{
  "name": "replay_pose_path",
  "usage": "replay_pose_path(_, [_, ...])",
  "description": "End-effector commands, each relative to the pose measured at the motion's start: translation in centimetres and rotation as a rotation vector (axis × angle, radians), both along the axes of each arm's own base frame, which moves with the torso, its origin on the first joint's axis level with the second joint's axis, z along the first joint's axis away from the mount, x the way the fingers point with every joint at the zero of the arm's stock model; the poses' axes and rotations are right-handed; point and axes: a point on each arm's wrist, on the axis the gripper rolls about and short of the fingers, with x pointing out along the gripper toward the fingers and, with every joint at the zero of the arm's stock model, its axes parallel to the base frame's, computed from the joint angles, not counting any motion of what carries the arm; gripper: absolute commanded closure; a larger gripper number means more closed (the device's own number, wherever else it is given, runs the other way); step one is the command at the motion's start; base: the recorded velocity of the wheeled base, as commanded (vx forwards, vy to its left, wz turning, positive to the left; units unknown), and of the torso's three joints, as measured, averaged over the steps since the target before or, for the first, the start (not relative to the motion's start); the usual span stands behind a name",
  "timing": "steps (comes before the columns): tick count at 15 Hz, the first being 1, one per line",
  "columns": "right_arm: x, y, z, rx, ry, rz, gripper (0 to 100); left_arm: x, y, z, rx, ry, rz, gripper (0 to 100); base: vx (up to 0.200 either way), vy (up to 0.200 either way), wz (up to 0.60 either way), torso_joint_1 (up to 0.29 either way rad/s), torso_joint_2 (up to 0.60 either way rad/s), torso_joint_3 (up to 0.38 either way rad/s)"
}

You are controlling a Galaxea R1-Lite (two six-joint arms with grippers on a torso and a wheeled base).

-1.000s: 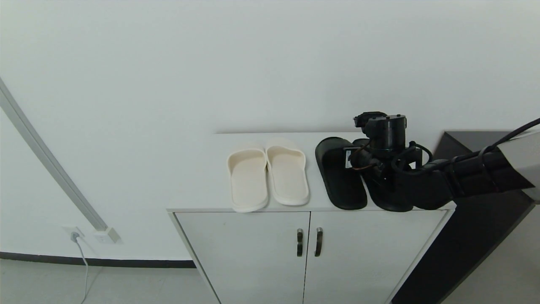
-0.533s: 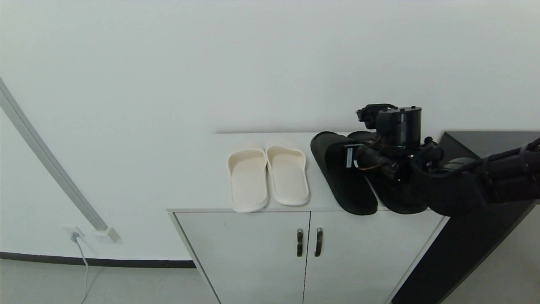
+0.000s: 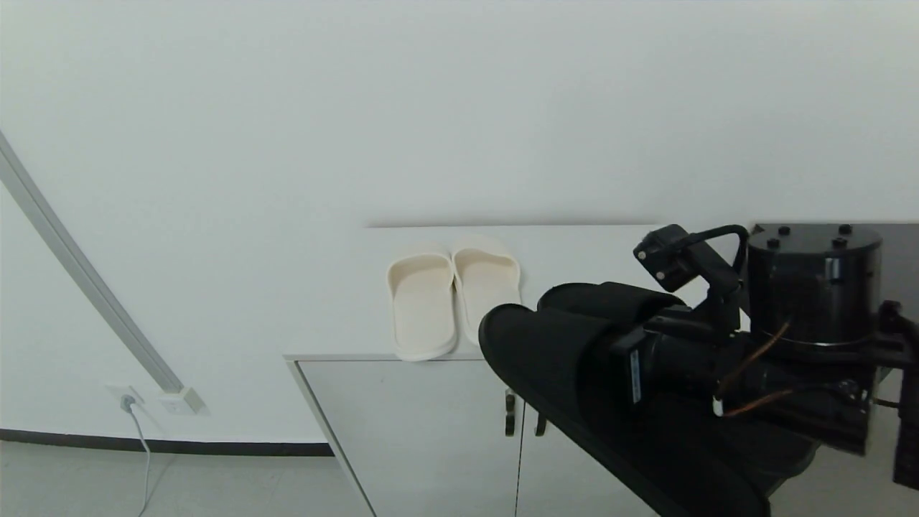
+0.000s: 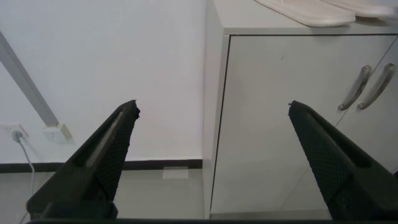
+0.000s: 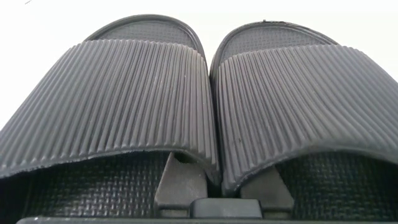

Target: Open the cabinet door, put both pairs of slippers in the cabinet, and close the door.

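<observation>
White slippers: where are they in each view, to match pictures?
Head view: white slippers on the cabinet top, left of the held black slippers.
Left wrist view: on the cabinet top, above the left door.
Right wrist view: faces the black slippers instead.
Shared landmark: the door handles.

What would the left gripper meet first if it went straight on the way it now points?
Probably the cabinet, at its left front corner beside the closed left door; the depth is unclear.
</observation>
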Motion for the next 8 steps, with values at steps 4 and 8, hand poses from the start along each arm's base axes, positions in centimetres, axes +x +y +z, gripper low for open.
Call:
replay_pose_path(4, [-2.28, -0.88, 0.58, 0.016, -0.009, 0.055, 100, 0.0, 0.0, 0.0, -0.002, 0.0, 0.0, 0, -0.15, 0.0, 0.0, 0.003, 0.0, 0.003])
replay_pose_path(8, [-2.37, -0.92, 0.29, 0.011, 0.0, 0.07, 100, 0.0, 0.0, 0.0, -0.002, 0.0, 0.0, 0, -0.2, 0.0, 0.0, -0.004, 0.0, 0.001])
